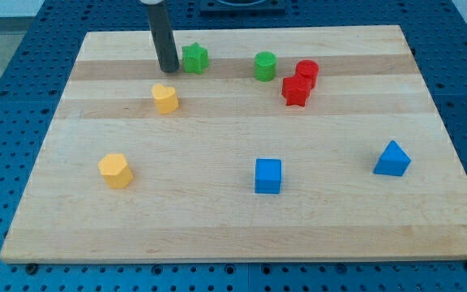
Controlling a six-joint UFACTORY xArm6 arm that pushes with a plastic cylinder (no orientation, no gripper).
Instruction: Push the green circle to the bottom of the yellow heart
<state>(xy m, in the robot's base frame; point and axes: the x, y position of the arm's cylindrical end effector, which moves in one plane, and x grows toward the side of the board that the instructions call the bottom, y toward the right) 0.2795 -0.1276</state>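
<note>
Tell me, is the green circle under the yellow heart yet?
Not yet. Nothing looks done: the green circle sits near the view's top, right of the yellow heart. My tip is beside the green star, above the heart. The whole push remains.

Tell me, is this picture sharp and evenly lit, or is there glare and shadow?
Camera view: sharp and evenly lit, no strong glare on the wooden board; blocks like the blue cube cast only small soft shadows; my tip is crisp beside the green star, the rod's top cut off by the frame.
</note>
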